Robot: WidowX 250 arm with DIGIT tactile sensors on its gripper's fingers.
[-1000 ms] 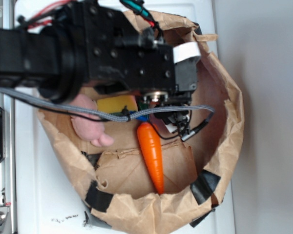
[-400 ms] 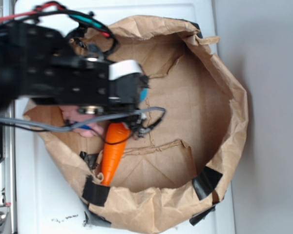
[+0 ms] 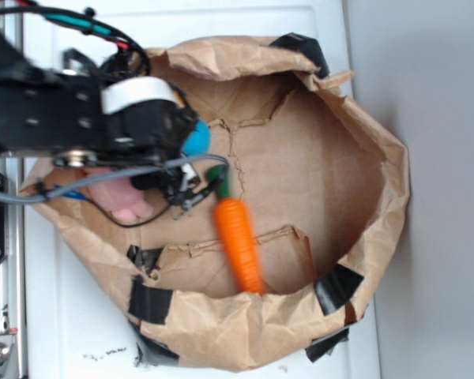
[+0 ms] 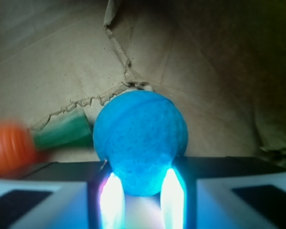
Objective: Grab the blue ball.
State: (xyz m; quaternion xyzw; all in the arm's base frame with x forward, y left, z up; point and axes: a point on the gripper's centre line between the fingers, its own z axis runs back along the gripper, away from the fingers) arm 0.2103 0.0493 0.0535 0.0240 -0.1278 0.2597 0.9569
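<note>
Since the earlier frame the carrot (image 3: 238, 241) has swung upright at centre, and the arm (image 3: 55, 118) has shifted left. It reaches in horizontally from the left edge. Bag (image 3: 363, 118) floor lies open at right. Gripper (image 4: 140, 191) clamps the ball (image 4: 140, 140), upper left.

The blue ball (image 4: 140, 140) is a round teal-blue thing with a speckled, slightly fuzzy surface. In the wrist view it sits right at the jaws, its lower part tucked between them. From the exterior view only a sliver of the ball shows, over the brown paper at the left.
</note>
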